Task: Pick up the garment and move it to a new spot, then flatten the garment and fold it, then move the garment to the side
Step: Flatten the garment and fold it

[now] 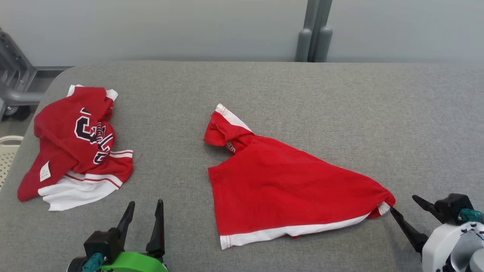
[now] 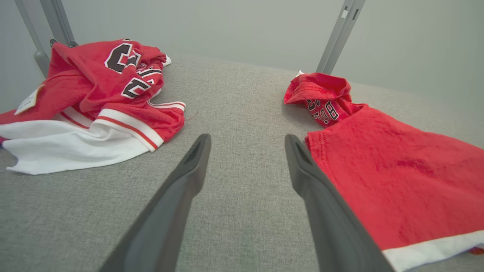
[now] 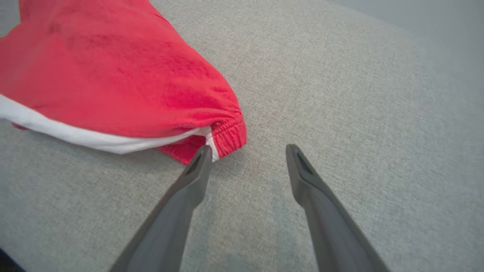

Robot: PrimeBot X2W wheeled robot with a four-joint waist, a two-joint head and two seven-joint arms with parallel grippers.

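On a grey fabric-covered table (image 1: 302, 94) lie two red garments, well apart. One garment (image 1: 280, 189) sits at the middle of the table. It is spread in a rough triangle, with a white band along its near edge and a crumpled end with dark lettering at its far left. The other garment (image 1: 72, 147) is bunched up near the table's left edge and shows dark lettering, white stripes and a white label.

Two grippers, each with two dark fingers, are at the near edge. The left gripper (image 1: 145, 204) is between the two garments, its fingers spread wide with nothing between them. The right gripper (image 1: 402, 203) is also spread wide and holds nothing. One fingertip (image 3: 202, 153) is right against the gathered right corner of the middle garment, and the other is over bare table.
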